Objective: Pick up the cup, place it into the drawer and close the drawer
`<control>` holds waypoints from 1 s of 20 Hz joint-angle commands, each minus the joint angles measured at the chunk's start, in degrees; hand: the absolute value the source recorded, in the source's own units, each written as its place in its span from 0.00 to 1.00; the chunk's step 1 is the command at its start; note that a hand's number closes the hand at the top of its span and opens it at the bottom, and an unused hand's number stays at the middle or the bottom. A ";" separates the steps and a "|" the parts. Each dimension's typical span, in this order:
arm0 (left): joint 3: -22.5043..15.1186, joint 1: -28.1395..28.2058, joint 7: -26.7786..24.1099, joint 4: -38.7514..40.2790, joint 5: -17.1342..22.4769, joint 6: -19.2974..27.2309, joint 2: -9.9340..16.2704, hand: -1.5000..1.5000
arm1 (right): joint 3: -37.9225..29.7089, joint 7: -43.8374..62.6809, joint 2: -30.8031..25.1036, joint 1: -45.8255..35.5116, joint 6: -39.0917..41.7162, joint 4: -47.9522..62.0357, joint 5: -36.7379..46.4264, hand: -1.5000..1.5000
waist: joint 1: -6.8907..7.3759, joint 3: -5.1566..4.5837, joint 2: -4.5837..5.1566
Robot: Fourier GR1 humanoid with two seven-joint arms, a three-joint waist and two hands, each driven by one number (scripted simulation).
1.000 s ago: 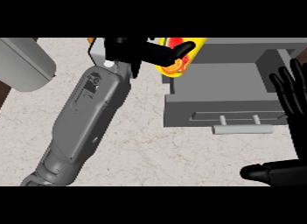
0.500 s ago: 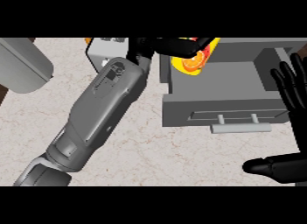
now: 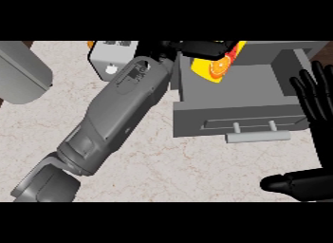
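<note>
A yellow cup with orange and red markings (image 3: pixel 220 64) hangs tilted over the back left of the open grey drawer (image 3: pixel 253 97). My left hand (image 3: pixel 189 49) is shut on the cup, its forearm stretching diagonally up from the lower left. The drawer's front panel carries a pale bar handle (image 3: pixel 257 136). At the right edge my right hand (image 3: pixel 323 107) rests open, fingers pointing up, just right of the drawer's side wall, thumb low at the bottom right.
A grey rounded appliance (image 3: pixel 18 71) stands at the left back. A small light-grey box with something orange behind it sits behind my left forearm. The marble counter (image 3: pixel 176 171) spreads in front of the drawer.
My left hand has carried the cup rightward and a little farther over the drawer. The right hand has stayed in place.
</note>
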 commanded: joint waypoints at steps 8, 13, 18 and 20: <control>-11.47 -0.25 -3.71 7.15 5.74 2.31 0.00 1.00 | 2.35 1.63 0.69 -1.21 0.41 -1.07 -0.58 0.00 | -2.52 0.02 0.52; -15.70 -3.60 -0.12 10.25 4.53 4.25 0.00 0.00 | 2.31 -0.75 0.76 -2.10 1.29 1.42 -0.43 0.00 | -3.45 0.08 0.87; -17.05 -2.91 -1.61 9.62 7.09 4.92 0.00 0.00 | 1.46 -0.56 1.21 -2.75 1.18 1.05 -2.55 0.00 | -3.77 0.07 1.14; -14.86 -1.90 -4.60 9.65 9.13 2.62 0.00 0.00 | 0.37 0.54 -0.58 -2.28 2.36 0.14 -3.51 0.00 | -3.10 0.01 0.98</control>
